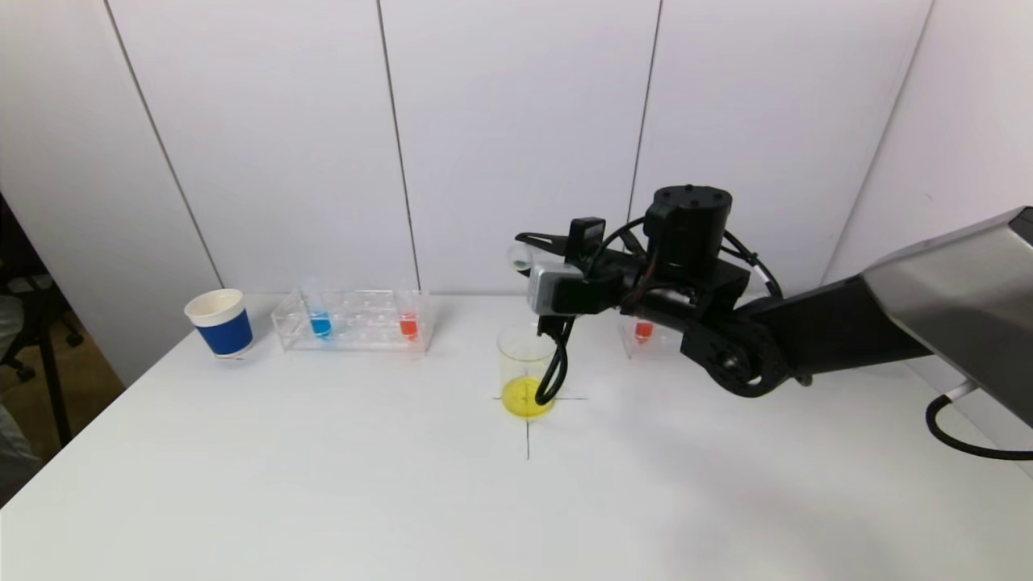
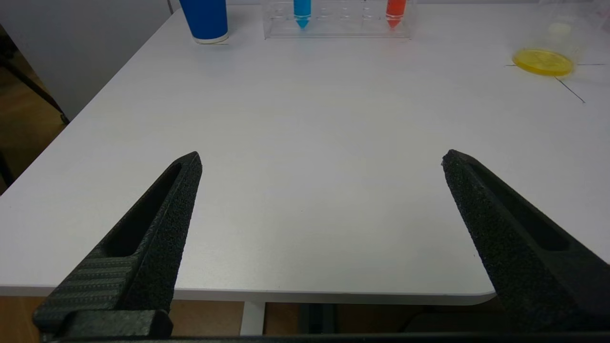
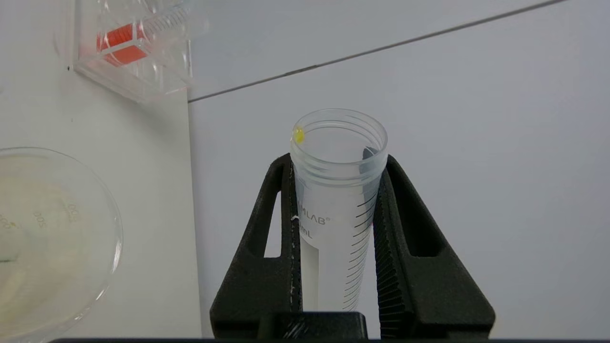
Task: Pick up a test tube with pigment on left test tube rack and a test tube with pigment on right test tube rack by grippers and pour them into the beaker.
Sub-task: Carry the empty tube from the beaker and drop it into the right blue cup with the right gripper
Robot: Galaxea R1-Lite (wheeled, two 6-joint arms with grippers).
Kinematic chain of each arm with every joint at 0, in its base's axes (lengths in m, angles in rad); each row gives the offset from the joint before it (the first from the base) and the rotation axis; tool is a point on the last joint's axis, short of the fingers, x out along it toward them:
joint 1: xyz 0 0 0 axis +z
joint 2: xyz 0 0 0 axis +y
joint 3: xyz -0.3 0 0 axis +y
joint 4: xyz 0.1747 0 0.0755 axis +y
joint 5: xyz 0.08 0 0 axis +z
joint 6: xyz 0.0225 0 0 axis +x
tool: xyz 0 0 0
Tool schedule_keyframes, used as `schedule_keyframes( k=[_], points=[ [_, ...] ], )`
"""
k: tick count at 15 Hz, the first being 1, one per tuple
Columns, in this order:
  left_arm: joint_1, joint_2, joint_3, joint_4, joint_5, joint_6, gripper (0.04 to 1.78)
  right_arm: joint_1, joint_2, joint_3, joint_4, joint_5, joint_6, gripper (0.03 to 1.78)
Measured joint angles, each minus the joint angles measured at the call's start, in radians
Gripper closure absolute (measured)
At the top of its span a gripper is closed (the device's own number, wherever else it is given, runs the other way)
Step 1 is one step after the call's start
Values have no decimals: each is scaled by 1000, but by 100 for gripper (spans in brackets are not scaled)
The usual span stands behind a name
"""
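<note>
My right gripper (image 1: 534, 247) hangs above the glass beaker (image 1: 526, 355) and is shut on a clear test tube (image 3: 333, 214), held tipped on its side. The tube looks empty apart from a yellow drop at its rim (image 3: 299, 135). The beaker holds yellow liquid (image 1: 523, 397) and also shows in the right wrist view (image 3: 113, 224). The left rack (image 1: 355, 323) holds a blue tube (image 1: 320, 323) and a red tube (image 1: 408, 325). The right rack (image 1: 655, 343) holds a red tube (image 1: 643, 330). My left gripper (image 2: 319, 159) is open and empty over the table's near edge.
A blue and white paper cup (image 1: 219, 323) stands left of the left rack. A black cable (image 1: 555, 367) from the right wrist hangs in front of the beaker. A black cross (image 1: 528, 440) marks the table under the beaker. The wall stands close behind the racks.
</note>
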Motion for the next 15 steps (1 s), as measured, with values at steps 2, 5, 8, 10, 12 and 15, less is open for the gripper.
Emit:
schedule_keyframes(
  k=[2,5,8,10,12,15],
  points=[
    [0,0,0,0,0,0,6,-8,-21,11,-20,-34,89,132],
    [0,0,0,0,0,0,6,-9,-49,15,-99,-129,284,132],
    [0,0,0,0,0,0,6,0,-81,15,-115,-276,523,132],
    [0,0,0,0,0,0,6,5,-95,14,-108,-344,647,132],
    [0,0,0,0,0,0,6,6,-105,6,-97,-386,737,132],
    [0,0,0,0,0,0,6,12,-128,-14,-25,-459,857,132]
  ],
)
